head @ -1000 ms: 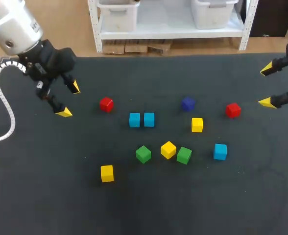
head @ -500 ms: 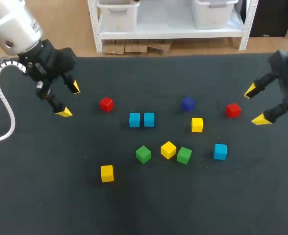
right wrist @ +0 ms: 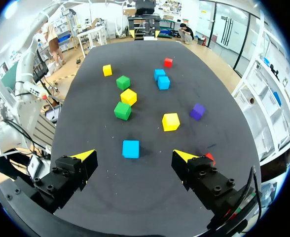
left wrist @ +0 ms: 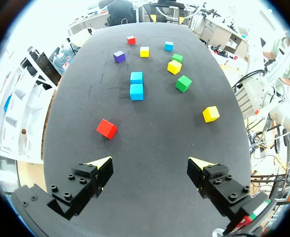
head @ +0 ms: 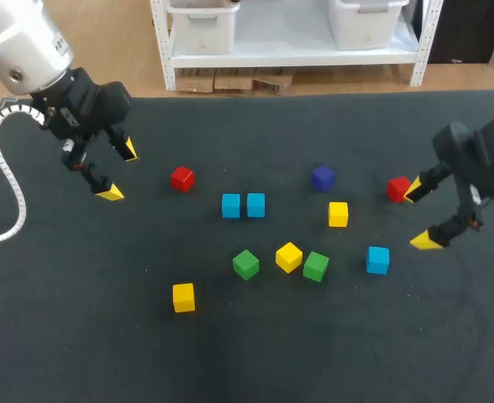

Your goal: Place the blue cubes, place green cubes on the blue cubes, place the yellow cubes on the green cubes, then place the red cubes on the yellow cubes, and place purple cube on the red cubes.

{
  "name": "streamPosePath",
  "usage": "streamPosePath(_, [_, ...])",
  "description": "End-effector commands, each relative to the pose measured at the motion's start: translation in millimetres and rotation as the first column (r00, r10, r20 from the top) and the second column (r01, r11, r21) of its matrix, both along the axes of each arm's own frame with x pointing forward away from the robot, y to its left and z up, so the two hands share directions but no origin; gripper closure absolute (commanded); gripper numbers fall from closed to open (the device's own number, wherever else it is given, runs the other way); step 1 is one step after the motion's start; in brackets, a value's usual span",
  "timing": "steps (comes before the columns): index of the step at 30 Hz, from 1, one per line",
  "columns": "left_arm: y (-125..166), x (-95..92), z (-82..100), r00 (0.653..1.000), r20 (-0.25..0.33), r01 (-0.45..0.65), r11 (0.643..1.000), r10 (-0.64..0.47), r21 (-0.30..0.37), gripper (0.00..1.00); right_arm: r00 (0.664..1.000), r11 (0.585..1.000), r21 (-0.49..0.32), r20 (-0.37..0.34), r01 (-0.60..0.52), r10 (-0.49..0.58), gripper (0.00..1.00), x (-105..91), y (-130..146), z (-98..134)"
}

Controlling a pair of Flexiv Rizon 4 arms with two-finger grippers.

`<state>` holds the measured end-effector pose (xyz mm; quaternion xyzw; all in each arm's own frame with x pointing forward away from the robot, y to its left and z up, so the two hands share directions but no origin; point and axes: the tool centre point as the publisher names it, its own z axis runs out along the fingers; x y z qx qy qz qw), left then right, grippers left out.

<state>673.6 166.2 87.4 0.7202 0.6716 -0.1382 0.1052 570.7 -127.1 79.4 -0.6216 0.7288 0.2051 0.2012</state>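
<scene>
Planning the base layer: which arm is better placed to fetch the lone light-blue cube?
Likely right: the right pincer hangs open beside the lone light-blue cube; the left pincer is far away.

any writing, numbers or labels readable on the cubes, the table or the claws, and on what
No text can be read on anything on the table.
Small red cube, two light blue cubes side by side, dark purple cube and the other cubes: plain faces, no print.
Black table cover: no writing or signs.
Left claw and right claw: no legible label.
</scene>
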Motion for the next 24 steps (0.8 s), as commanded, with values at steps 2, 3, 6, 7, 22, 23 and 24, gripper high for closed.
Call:
streamPosePath(2, [0.5,1.2,-0.5,1.000,-0.001,0.003,1.000,-0.003,-0.002,0.00,0.990,0.994,-0.050,0.108,0.093,-0.087,0.00,-10.2,9.7,-19.9])
streamPosePath(3, [0.5,1.2,-0.5,1.000,-0.001,0.003,1.000,-0.003,-0.002,0.00,0.990,0.994,-0.048,0.110,0.098,-0.093,0.00,-11.4,9.7,-22.1])
streamPosePath(6, [0.5,1.2,-0.5,1.000,-0.001,0.003,1.000,-0.003,-0.002,0.00,0.987,0.993,-0.043,0.119,0.113,-0.108,0.00,-16.4,9.4,-31.9])
streamPosePath(7, [0.5,1.2,-0.5,1.000,-0.001,0.003,1.000,-0.003,-0.002,0.00,0.987,0.992,-0.040,0.117,0.117,-0.112,0.00,-17.4,10.0,-37.7])
streamPosePath(22, [0.5,1.2,-0.5,1.000,-0.001,0.003,1.000,-0.003,-0.002,0.00,0.996,0.997,-0.033,0.055,0.071,-0.069,0.00,-9.8,25.6,-81.4])
streamPosePath(23, [0.5,1.2,-0.5,1.000,-0.001,0.003,1.000,-0.003,-0.002,0.00,0.996,0.997,-0.034,0.052,0.068,-0.066,0.00,-8.7,25.6,-82.3])
streamPosePath(24, [0.5,1.2,-0.5,1.000,-0.001,0.003,1.000,-0.003,-0.002,0.00,0.997,0.997,-0.035,0.051,0.066,-0.064,0.00,-7.6,25.5,-83.1])
